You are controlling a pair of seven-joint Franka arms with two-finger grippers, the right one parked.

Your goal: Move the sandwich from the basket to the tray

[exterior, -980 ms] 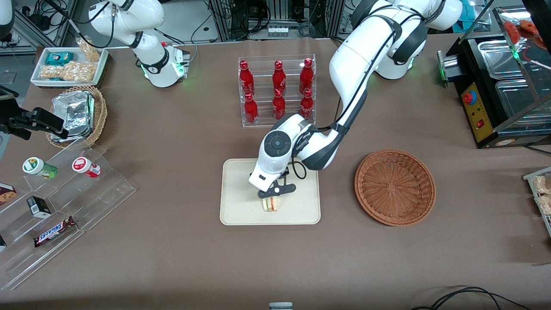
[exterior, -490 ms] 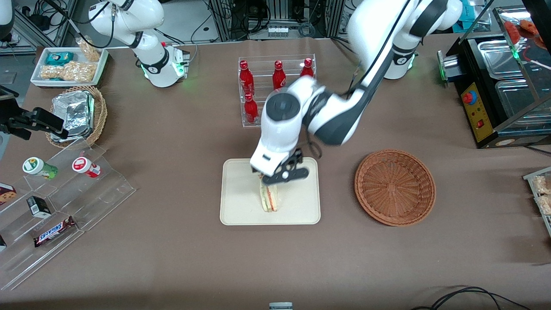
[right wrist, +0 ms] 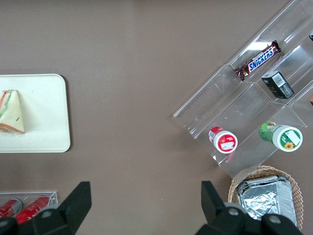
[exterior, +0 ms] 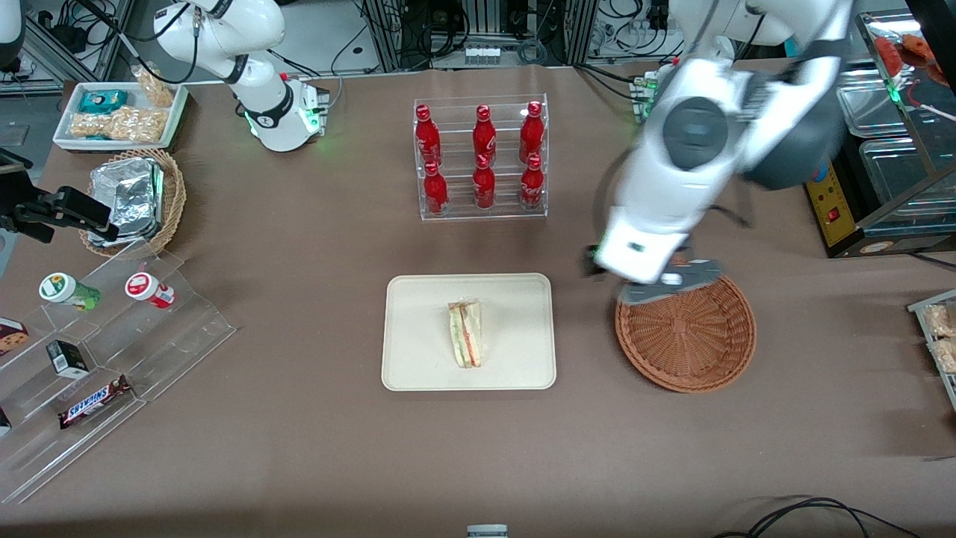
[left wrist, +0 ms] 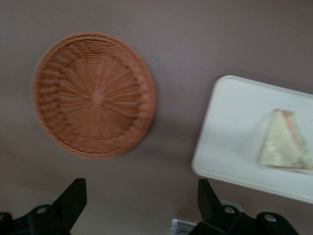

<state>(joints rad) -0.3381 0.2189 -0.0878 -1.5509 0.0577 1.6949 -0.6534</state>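
The wrapped triangular sandwich point(exterior: 466, 333) point(left wrist: 283, 147) point(right wrist: 11, 112) lies on its side on the cream tray point(exterior: 418, 321) point(left wrist: 230, 127) point(right wrist: 44, 107), with nothing touching it. The reddish-brown wicker basket point(exterior: 694, 336) point(left wrist: 93, 93) stands beside the tray toward the working arm's end and holds nothing. My gripper point(exterior: 650, 280) point(left wrist: 139, 196) hangs high above the brown table, over the basket's rim on the tray's side. It is open, with nothing between its fingers.
A clear rack of red bottles point(exterior: 482, 157) stands farther from the front camera than the tray. Toward the parked arm's end are a tan basket of foil packets point(exterior: 134, 198) and a stepped acrylic snack shelf point(exterior: 112, 336). A black appliance point(exterior: 866, 149) sits at the working arm's end.
My gripper has let go of the sandwich, risen, and swung from above the tray to above the basket's rim. The sandwich stays lying on the tray.
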